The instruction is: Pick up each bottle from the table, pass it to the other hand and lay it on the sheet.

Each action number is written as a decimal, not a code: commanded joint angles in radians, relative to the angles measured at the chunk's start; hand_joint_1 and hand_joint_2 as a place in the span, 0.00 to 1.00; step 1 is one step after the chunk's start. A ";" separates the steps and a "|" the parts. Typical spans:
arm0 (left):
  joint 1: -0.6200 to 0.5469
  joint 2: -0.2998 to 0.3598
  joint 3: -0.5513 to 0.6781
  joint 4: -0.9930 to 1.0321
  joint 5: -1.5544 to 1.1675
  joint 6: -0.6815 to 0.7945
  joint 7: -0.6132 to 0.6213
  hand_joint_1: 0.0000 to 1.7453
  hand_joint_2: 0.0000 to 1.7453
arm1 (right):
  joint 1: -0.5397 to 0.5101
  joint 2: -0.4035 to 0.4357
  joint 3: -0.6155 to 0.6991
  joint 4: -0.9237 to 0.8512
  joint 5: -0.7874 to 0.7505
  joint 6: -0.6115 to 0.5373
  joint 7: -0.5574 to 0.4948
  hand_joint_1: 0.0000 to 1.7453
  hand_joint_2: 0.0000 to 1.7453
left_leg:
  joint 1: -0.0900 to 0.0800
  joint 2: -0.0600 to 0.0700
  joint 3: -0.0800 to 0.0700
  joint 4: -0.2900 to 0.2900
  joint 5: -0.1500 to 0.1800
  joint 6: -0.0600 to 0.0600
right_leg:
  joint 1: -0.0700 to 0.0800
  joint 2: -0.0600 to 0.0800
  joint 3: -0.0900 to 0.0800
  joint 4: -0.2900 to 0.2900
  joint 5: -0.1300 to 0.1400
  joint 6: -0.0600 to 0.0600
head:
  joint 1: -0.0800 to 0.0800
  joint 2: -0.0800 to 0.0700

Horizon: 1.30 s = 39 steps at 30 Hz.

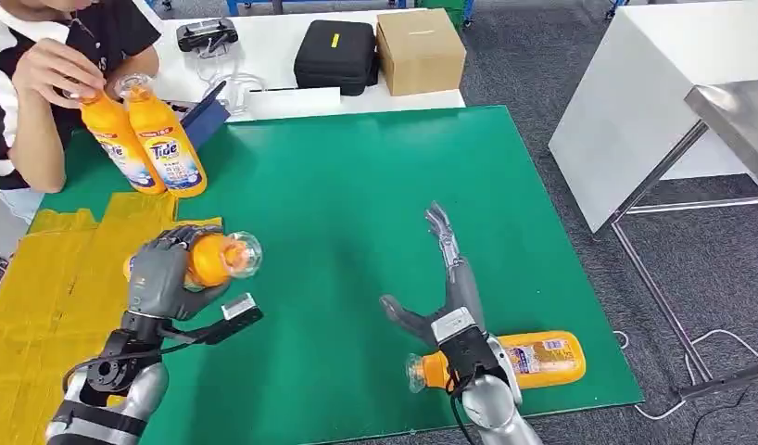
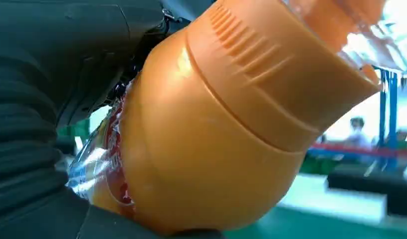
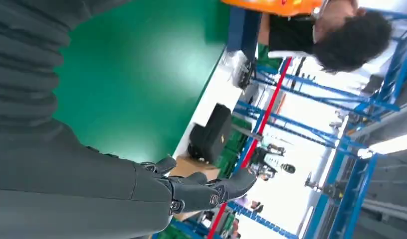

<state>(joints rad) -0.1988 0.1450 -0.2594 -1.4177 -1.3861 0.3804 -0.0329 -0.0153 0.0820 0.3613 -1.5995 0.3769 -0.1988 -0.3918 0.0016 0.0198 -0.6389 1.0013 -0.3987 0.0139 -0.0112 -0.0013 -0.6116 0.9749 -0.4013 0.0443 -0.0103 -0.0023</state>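
We see the left hand [image 1: 167,271] in the lower left of the head view wrapped around an orange bottle [image 1: 216,258], holding it on its side above the green table [image 1: 357,195], the clear cap pointing toward the middle of the frame. In the left wrist view the same bottle [image 2: 216,129] sits tight against the grey ribbed cover of the hand [image 2: 37,119], its orange shoulder and ridged collar very close to the lens. Directly below the held bottle in the frame lies the yellow sheet [image 1: 51,297], which covers the left edge of the table.

We find the right hand [image 1: 445,287] in the lower middle of the head view, fingers stretched out and spread, thumb off to the side, holding nothing. The right wrist view shows its dark fingers [image 3: 206,191] extended over the green surface. Just below it in the frame a second orange bottle [image 1: 533,357] lies on its side near the table's front edge, partly hidden by the right wrist.

In the upper left a person [image 1: 42,65] rests a hand on two upright Tide bottles [image 1: 144,139] standing side by side on the table. Along the top of the frame a black case [image 1: 335,54] and a cardboard box [image 1: 420,51] sit next to each other on a white table [image 1: 264,56].
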 commanded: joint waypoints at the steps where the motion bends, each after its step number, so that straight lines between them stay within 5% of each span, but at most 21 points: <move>1: -0.161 0.045 -0.086 0.400 -0.185 0.018 0.151 1.00 1.00 | -0.032 -0.011 0.010 0.017 -0.001 0.022 0.003 0.00 1.00 | 0.001 -0.004 0.006 -0.001 -0.001 -0.001 | 0.001 -0.003 0.006 0.000 -0.002 -0.002 | 0.000 0.000; 9: -0.208 0.040 -0.132 0.512 -0.185 0.046 0.171 1.00 1.00 | -0.046 -0.012 0.021 0.039 -0.007 0.026 0.004 0.00 1.00 | 0.000 -0.002 0.004 -0.001 -0.001 -0.001 | 0.000 -0.001 0.004 0.000 -0.001 -0.001 | 0.000 0.000; 11: -0.244 0.073 -0.225 0.548 -0.185 0.048 0.243 1.00 1.00 | -0.045 -0.014 0.025 0.040 -0.013 0.028 0.002 0.00 1.00 | 0.001 -0.003 0.007 0.000 -0.003 -0.001 | 0.001 -0.001 0.008 0.000 -0.003 -0.002 | 0.000 0.000; 12: -0.300 0.103 -0.377 0.619 -0.185 0.046 0.368 1.00 1.00 | -0.054 -0.013 0.035 0.053 -0.022 0.035 -0.001 0.00 1.00 | 0.001 -0.003 0.004 0.000 -0.001 -0.001 | 0.001 -0.002 0.005 0.000 -0.001 -0.001 | 0.000 0.000; 18: -0.404 0.038 -0.390 0.881 -0.185 0.122 0.388 1.00 1.00 | -0.096 -0.007 0.074 0.109 -0.036 0.040 -0.004 0.00 1.00 | 0.001 -0.002 0.005 -0.001 0.000 -0.001 | 0.001 0.000 0.006 -0.001 0.000 -0.001 | 0.000 0.000; 19: -0.421 0.038 -0.414 0.914 -0.185 0.137 0.416 0.18 1.00 | -0.100 -0.010 0.082 0.113 -0.039 0.038 -0.005 0.00 1.00 | 0.001 -0.002 0.006 -0.001 -0.001 -0.001 | 0.001 0.000 0.007 0.000 -0.001 -0.002 | 0.000 0.000; 26: -0.423 0.040 -0.422 0.926 -0.185 0.141 0.428 0.18 1.00 | -0.101 -0.011 0.085 0.116 -0.040 0.038 -0.005 0.00 1.00 | 0.001 -0.002 0.007 0.000 -0.002 -0.001 | 0.001 0.000 0.008 0.000 -0.002 -0.001 | 0.000 0.000; 27: -0.422 0.038 -0.416 0.933 -0.185 0.140 0.430 0.00 1.00 | -0.101 -0.013 0.085 0.116 -0.040 0.037 -0.005 0.00 1.00 | 0.001 -0.003 0.008 0.000 -0.003 -0.001 | 0.001 -0.001 0.009 0.000 -0.003 -0.002 | 0.000 0.000; 39: -0.420 0.012 -0.330 1.027 -0.176 0.139 0.429 0.00 1.00 | -0.106 -0.025 0.111 0.118 -0.036 0.035 -0.001 0.00 1.00 | 0.000 -0.001 0.006 -0.001 -0.001 -0.001 | 0.000 0.001 0.006 0.000 0.000 -0.001 | 0.000 0.000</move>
<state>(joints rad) -0.5990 0.1904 -0.6252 -0.5169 -1.5690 0.5131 0.4021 -0.0843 0.0832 0.4414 -1.5404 0.3414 -0.1610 -0.3925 0.0016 0.0194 -0.6375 1.0013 -0.3980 0.0136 -0.0111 -0.0013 -0.6097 0.9755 -0.4008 0.0444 -0.0107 -0.0023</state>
